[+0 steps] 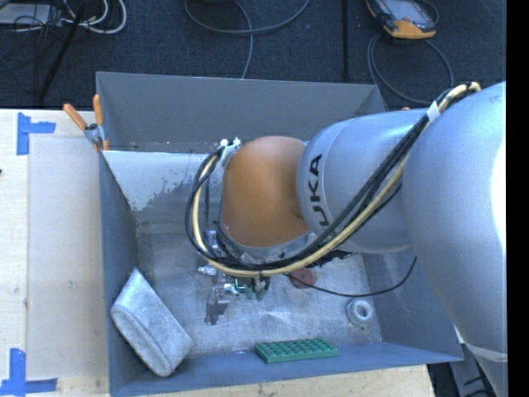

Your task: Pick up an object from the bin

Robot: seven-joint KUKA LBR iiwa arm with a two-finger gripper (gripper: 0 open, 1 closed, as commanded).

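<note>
Grey padded block (151, 323) lies at the lower left of the bin (248, 110). The end effector (217, 304) hovers low just right of it; grip state cannot be told. Approach step, apparently; next, centre over the block.

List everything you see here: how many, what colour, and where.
bin: one, grey, middle of view
padded block: one, light grey, bin's lower-left corner
studded plate: one, green, flat along the lower wall
ring: one, white, floor at right
half-hidden thing: one, reddish-brown, under the arm
arm: one, silver, from the right
orange cover: one, on the wrist
cables: several, black and yellow, looped round the wrist
end effector: one, dark, low over the floor right of the block
</note>
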